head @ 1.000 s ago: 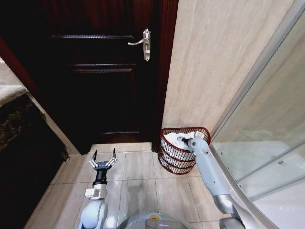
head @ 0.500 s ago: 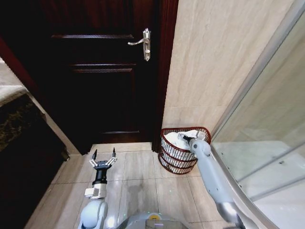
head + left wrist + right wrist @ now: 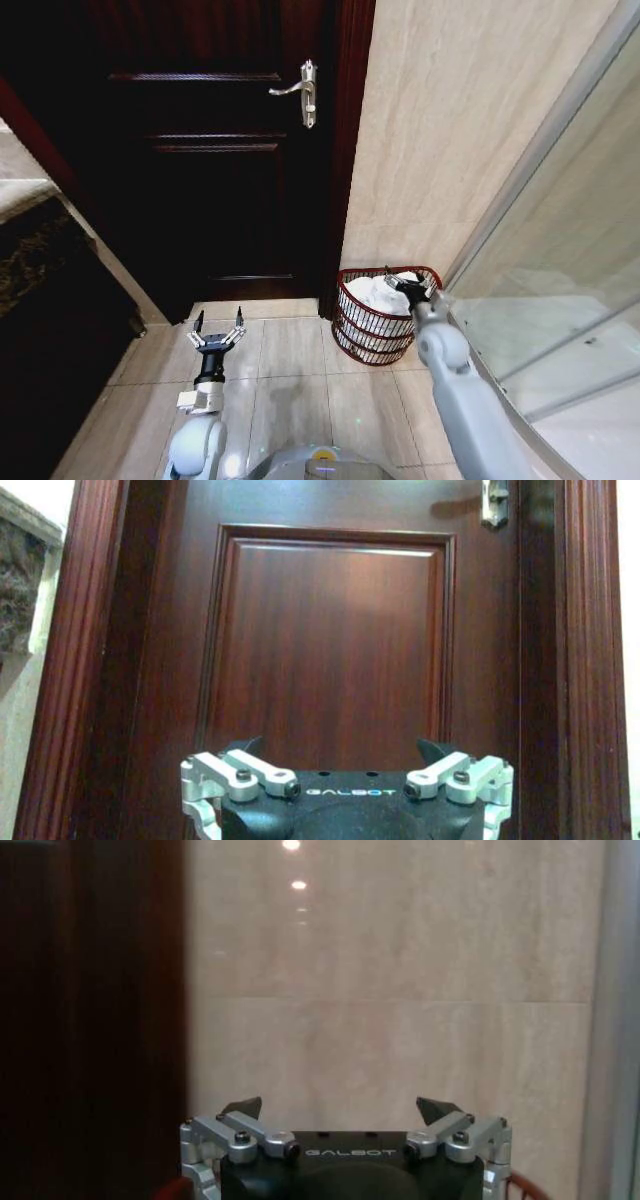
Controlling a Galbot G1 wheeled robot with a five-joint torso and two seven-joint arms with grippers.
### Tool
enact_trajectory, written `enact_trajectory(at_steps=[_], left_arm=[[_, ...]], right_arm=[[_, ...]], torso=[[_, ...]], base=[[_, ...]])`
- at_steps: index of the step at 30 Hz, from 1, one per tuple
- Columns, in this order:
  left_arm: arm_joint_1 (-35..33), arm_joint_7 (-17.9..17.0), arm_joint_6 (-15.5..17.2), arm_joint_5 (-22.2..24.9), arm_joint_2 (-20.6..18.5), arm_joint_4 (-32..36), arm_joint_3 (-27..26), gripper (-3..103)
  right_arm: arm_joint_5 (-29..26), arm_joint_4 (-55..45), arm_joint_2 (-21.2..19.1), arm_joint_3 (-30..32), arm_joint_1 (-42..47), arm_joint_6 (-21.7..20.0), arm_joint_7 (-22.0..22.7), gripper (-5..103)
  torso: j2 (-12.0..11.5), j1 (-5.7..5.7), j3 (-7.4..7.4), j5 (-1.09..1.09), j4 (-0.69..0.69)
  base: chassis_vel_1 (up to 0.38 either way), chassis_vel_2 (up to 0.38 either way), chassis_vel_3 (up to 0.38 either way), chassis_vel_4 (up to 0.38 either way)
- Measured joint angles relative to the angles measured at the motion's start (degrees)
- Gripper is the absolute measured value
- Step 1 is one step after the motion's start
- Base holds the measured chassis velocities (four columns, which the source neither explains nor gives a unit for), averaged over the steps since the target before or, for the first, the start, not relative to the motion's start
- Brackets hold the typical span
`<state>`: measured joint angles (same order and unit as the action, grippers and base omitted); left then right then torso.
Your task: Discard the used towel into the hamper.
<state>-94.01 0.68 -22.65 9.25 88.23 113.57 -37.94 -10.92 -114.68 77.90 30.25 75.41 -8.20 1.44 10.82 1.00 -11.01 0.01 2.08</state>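
the right gripper (image 3: 410,286) hangs with fingers spread and empty just above the hamper (image 3: 377,326), which stands on the tiled floor (image 3: 290,390) in the corner between the dark wooden door (image 3: 210,150) and the beige wall (image 3: 450,130). a white towel (image 3: 375,293) lies inside the hamper. the left gripper (image 3: 218,331) (fingers also apart, holding nothing) is parked low over the floor, facing the door.

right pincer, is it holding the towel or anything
Nothing: the right pincer is open above the hamper, and the white towel lies inside it.
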Motion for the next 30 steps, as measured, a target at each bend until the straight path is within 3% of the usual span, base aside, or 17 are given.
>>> enact_trajectory(at_steps=[3, 5, 7, 9, 13, 20, 30], left_arm=[[-0.63, -0.15, 0.20, 0.01, -0.29, 0.33, 0.20, 100], [-2.00, 0.04, 0.64, 0.01, -0.83, 0.90, 0.27, 100], [-2.34, 0.14, 0.73, 0.01, -0.97, 1.02, 0.26, 100], [-2.90, 0.29, 0.74, 0.02, -1.58, 1.29, 0.08, 100], [-2.89, 0.34, 0.74, 0.19, -2.07, 1.41, -0.31, 100], [-1.96, 0.26, 0.17, 0.24, -1.72, -0.37, 0.21, 100], [-1.48, -0.14, -0.58, 0.69, -2.63, -2.52, 0.58, 100]], right_arm=[[1.79, -2.97, 1.92, 0.74, 5.08, 1.72, -2.30, 100], [4.71, -4.52, 4.12, 1.43, 11.66, 8.79, -2.89, 100], [5.10, -4.45, 4.45, 1.74, 13.26, 11.14, -2.83, 100], [4.27, -3.56, 4.70, 3.11, 17.86, 15.71, -1.94, 100], [2.03, -3.10, 4.38, 4.52, 21.90, 18.63, -1.33, 100], [0.42, -4.16, 3.95, 4.58, 23.00, 19.03, -0.60, 100], [-1.61, -6.24, 4.47, 4.40, 21.73, 15.05, -1.05, 100]], torso=[[0.00, 0.00, 0.00, -0.01, -0.03], [0.00, 0.00, 0.01, -0.02, 0.00], [0.00, 0.00, 0.00, -0.01, 0.00], [0.00, 0.00, 0.01, -0.02, 0.00], [0.00, 0.00, 0.00, -0.02, -0.01], [0.00, 0.00, 0.00, -0.01, 0.00], [-0.01, 0.01, -0.01, 0.00, 0.00]], base=[[0.000, 0.000, 0.000, 0.000], [0.000, 0.000, 0.000, 0.000], [0.000, 0.000, 0.000, 0.000], [0.000, 0.000, 0.000, 0.000], [0.000, 0.000, 0.000, 0.000], [0.000, 0.000, 0.000, 0.000], [-0.007, -0.005, 0.006, 0.012]])
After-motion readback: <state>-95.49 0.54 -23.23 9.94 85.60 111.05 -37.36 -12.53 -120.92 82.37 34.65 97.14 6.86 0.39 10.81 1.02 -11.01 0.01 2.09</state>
